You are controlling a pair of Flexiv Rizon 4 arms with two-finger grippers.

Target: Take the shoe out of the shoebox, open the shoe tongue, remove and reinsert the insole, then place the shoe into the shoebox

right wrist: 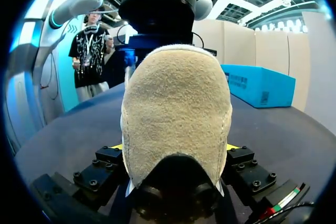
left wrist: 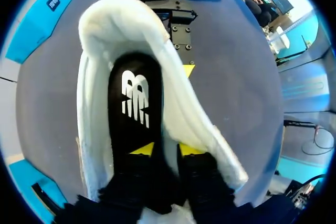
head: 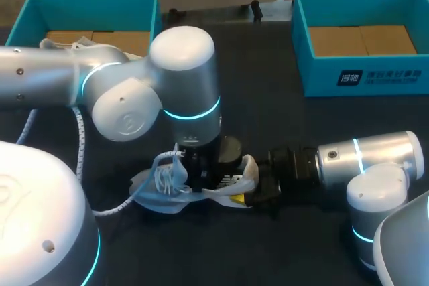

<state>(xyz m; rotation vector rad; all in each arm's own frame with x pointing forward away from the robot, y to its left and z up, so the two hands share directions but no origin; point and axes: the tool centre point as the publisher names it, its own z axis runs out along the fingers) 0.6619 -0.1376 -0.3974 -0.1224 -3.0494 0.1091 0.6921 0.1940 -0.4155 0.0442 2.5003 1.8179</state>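
Observation:
The white shoe [head: 164, 189] lies on the dark table, laces up, between my two arms. From above, my left gripper [head: 201, 175] points down into its opening. In the left wrist view the black insole [left wrist: 134, 98] with a white logo lies inside the padded lining [left wrist: 100, 51]. My left gripper [left wrist: 167, 149] is slightly open: one yellow fingertip [left wrist: 142, 149] rests on the insole and the other sits past the shoe's side wall. My right gripper [head: 255, 189] is shut on the heel [right wrist: 176, 108], one fingertip [right wrist: 116, 146] on each side.
Two teal shoeboxes stand along the table's far edge, one at the back left [head: 33, 11] and one at the back right [head: 362, 75]. A white coiled cable [head: 80, 145] hangs from my left arm beside the shoe.

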